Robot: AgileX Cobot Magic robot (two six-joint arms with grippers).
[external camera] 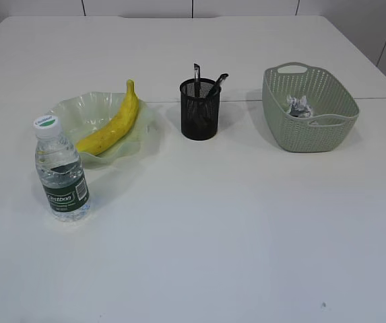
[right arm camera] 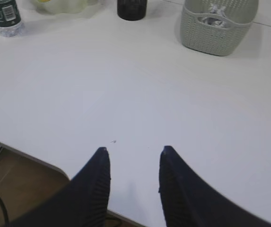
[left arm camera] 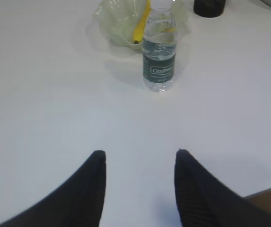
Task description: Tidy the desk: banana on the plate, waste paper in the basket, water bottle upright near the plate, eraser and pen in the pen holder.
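A yellow banana (external camera: 112,124) lies on the pale green plate (external camera: 78,108). The water bottle (external camera: 60,169) stands upright just in front of the plate, also seen as the bottle (left arm camera: 159,52) in the left wrist view. A black mesh pen holder (external camera: 199,109) holds a pen (external camera: 197,75) and another dark item; the eraser is hidden from view. Crumpled waste paper (external camera: 298,105) rests inside the grey-green basket (external camera: 314,131). My left gripper (left arm camera: 140,153) hangs open over bare table, well short of the bottle. My right gripper (right arm camera: 133,150) is open near the table's front edge, holding nothing.
The white table (external camera: 233,229) has a seam across the back. In the right wrist view the table's front edge (right arm camera: 26,158) and floor lie just under my fingers. The basket (right arm camera: 215,28) and pen holder (right arm camera: 132,9) stand far ahead.
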